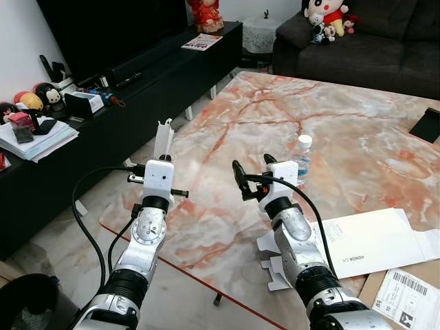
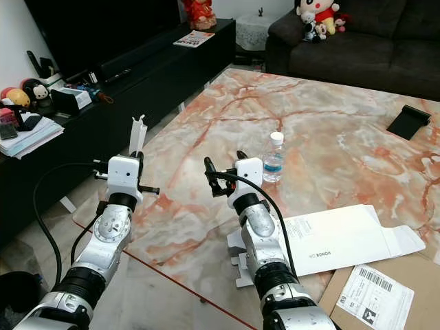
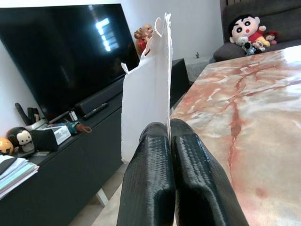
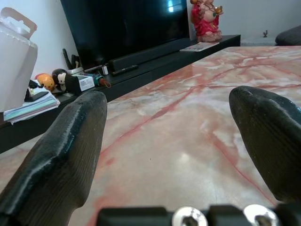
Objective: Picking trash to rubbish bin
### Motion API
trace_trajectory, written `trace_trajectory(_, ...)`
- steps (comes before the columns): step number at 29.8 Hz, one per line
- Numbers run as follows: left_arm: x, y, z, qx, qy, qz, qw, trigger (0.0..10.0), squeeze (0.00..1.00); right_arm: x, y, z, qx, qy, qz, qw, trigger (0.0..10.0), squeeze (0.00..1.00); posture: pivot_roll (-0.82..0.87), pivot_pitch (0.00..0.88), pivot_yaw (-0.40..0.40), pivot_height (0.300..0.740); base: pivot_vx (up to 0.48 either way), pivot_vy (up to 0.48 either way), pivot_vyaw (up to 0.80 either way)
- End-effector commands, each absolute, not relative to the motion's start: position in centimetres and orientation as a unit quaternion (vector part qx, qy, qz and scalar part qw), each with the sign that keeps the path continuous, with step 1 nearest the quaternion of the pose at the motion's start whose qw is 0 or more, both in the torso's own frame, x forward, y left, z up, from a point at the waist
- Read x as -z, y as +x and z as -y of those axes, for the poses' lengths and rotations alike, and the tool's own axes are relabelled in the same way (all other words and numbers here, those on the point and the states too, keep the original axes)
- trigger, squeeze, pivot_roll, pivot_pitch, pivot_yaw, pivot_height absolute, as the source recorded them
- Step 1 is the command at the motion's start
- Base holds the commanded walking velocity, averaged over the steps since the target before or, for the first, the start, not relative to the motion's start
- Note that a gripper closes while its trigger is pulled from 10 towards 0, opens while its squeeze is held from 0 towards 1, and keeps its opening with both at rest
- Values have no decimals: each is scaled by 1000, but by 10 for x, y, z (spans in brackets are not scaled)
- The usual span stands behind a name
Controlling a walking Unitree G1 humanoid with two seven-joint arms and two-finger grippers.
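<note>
My left gripper (image 1: pixel 163 155) is shut on a white piece of card packaging (image 1: pixel 163 137), which stands upright above the fingers (image 3: pixel 150 155) over the left edge of the marble table (image 1: pixel 227 220). My right gripper (image 1: pixel 253 168) is open over the table with nothing between its fingers (image 4: pixel 66 155). A small clear water bottle (image 1: pixel 301 159) with a white cap stands just beyond and to the right of it. A flattened white box (image 1: pixel 371 240) and white card scraps (image 1: pixel 271 265) lie near the table's front edge. A black bin (image 1: pixel 27 302) sits on the floor at the lower left.
A brown cardboard sheet with a shipping label (image 1: pixel 405 295) lies at the front right. A black object (image 1: pixel 430 127) rests at the table's right edge. A black TV cabinet (image 1: pixel 137 89) with clutter runs along the left, and a dark sofa (image 1: pixel 371 41) stands at the back.
</note>
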State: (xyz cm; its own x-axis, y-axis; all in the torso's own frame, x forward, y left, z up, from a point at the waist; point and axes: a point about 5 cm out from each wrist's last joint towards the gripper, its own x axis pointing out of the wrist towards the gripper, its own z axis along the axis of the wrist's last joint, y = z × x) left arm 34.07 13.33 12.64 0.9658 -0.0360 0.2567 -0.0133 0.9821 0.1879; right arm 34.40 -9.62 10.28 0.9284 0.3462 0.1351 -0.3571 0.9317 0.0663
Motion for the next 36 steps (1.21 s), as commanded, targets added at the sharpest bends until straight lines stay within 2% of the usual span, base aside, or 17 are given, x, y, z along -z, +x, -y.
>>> trace_trajectory(1,-132,345,-129,17,107,138,984,10000,0,-106,346,94,-178,49,64,981,10000,0,22,0,68,740,-262,0,0)
trace_trajectory(36,-134,347,-130,11,110,137,984,10000,0,-105,346,94,-181,49,61,980,10000,0,20,0,58,740,-265,0,0)
